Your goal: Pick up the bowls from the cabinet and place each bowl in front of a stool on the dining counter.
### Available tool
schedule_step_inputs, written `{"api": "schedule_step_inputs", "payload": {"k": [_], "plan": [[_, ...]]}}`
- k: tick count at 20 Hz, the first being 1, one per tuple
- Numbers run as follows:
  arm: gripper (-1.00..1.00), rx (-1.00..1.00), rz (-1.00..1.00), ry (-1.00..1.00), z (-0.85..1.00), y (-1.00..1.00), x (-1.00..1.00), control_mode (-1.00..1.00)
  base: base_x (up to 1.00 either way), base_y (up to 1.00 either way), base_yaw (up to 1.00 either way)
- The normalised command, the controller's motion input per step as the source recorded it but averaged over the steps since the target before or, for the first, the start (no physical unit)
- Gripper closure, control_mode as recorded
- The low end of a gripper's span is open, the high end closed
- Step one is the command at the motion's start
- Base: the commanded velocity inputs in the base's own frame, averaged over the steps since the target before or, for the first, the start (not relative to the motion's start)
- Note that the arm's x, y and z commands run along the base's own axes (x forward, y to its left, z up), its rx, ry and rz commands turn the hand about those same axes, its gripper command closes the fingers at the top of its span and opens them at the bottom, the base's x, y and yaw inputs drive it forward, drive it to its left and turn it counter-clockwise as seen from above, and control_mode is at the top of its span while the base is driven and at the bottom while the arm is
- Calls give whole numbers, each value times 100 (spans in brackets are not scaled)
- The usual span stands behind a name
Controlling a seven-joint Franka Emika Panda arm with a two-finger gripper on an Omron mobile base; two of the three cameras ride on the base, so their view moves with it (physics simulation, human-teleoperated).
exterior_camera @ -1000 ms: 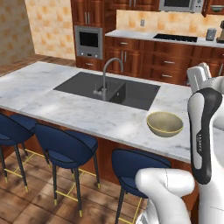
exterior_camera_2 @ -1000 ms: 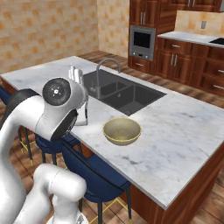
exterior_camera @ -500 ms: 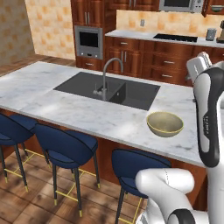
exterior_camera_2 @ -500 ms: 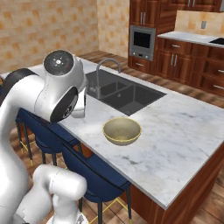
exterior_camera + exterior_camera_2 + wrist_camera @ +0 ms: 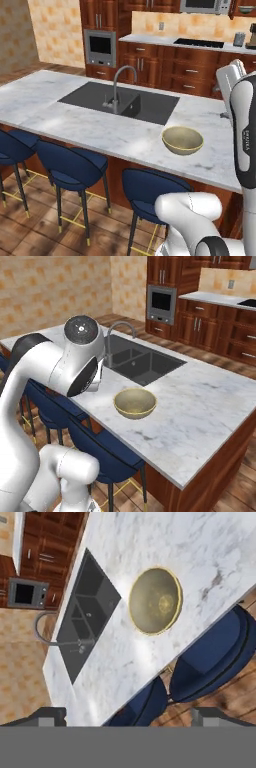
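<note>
Beige-olive bowl [image 5: 155,600] rests on the marble dining counter [image 5: 200,547], well apart from the gripper [image 5: 129,716], whose jaws stand wide and empty.

Arm raised high, bent over — pincer [image 5: 128,717] spread wide, holding nothing.

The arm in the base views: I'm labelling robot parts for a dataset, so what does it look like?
A glossy white arm of rounded, tube-like segments with dark grey bands at the joints. One joint ends in a round dark grey cap with a small pale centre. The upright link carries small dark vertical lettering. The two finger tips are small, dark and blocky.
</note>
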Motion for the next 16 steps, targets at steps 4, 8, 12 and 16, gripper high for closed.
{"api": "schedule_step_inputs", "payload": {"k": [4, 8, 12, 16], "plan": [[-100, 0, 0, 0, 0, 0, 0, 100, -100, -93, -10], [-100, 0, 0, 0, 0, 0, 0, 100, -100, -100, -15], [-100, 0, 0, 0, 0, 0, 0, 100, -72, -100, -17], [-100, 0, 0, 0, 0, 0, 0, 100, -11, -100, -13]]}}
